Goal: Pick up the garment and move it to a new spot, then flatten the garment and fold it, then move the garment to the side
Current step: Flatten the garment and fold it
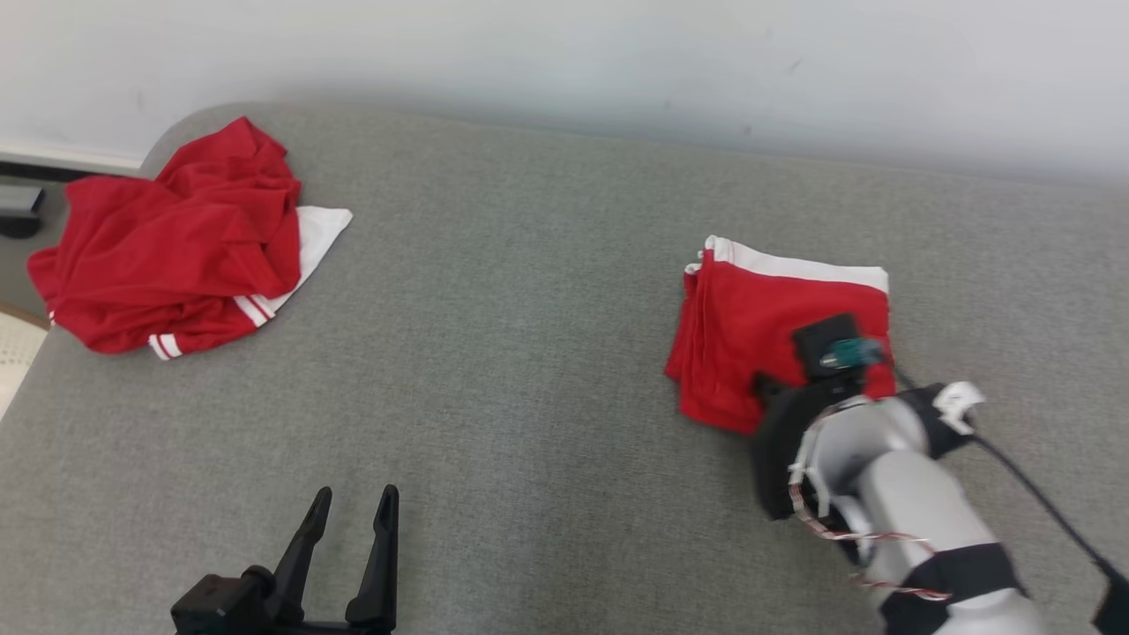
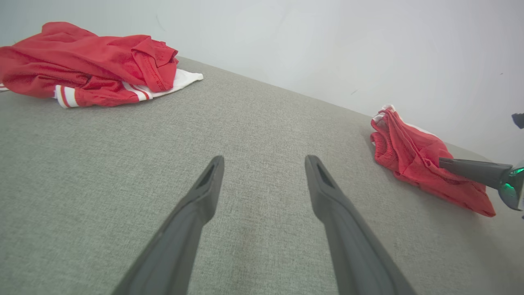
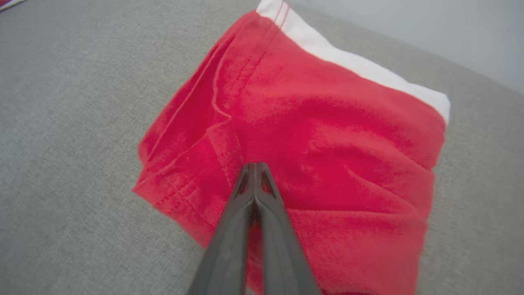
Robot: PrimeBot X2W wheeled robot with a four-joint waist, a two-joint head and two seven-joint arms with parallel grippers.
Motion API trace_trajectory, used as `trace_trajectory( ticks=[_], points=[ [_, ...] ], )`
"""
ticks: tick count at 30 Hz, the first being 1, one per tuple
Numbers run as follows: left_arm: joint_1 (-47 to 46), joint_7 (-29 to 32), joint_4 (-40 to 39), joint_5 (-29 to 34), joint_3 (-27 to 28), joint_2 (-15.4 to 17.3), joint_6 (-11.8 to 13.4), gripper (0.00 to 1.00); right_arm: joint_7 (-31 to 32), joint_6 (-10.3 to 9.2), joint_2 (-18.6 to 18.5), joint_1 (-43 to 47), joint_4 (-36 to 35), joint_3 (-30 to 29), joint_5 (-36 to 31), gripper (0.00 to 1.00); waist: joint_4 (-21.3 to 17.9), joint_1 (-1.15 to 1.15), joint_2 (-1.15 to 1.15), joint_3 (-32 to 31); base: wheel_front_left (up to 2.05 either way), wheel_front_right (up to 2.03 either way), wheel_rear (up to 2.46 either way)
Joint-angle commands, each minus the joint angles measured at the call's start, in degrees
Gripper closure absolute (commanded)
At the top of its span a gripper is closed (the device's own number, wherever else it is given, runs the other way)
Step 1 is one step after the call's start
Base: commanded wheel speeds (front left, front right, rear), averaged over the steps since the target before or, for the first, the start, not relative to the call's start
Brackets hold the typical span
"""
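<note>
The garment (image 1: 776, 322) is red with a white band, folded into a compact square on the right of the grey cloth-covered surface (image 1: 529, 370). My right gripper (image 3: 254, 167) is shut, its fingers pressed together, with the tips over the middle of the folded garment (image 3: 335, 135). No cloth is pinched between them. From the left wrist view the right gripper (image 2: 444, 162) reaches in low across the garment (image 2: 409, 151). My left gripper (image 1: 353, 503) stands open and empty near the front edge, far to the left of the garment. Its two fingers (image 2: 204, 192) are spread wide above bare surface.
A second red garment with white stripes (image 1: 176, 256) lies crumpled at the far left corner, also seen as the pile (image 2: 90, 61) in the left wrist view. A pale wall (image 1: 617, 62) runs along the back. The surface's rounded left edge (image 1: 26, 370) drops to the floor.
</note>
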Motion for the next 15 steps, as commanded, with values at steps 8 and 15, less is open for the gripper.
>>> trace_trajectory(
  ticks=[8,15],
  points=[
    [-0.4,-0.6,1.3,0.4,0.6,-0.9,-0.2,0.0,-2.1,-0.13,3.1,-1.4,3.3,8.9,4.9,1.0,1.3,0.0,0.0,0.0,0.0,0.0,0.0],
    [1.2,-0.8,1.5,0.6,1.4,-0.3,0.0,0.0,-4.7,-0.13,2.3,1.4,-1.6,8.2,10.2,0.0,-0.6,0.0,0.0,-3.1,0.0,0.0,0.0]
  ],
)
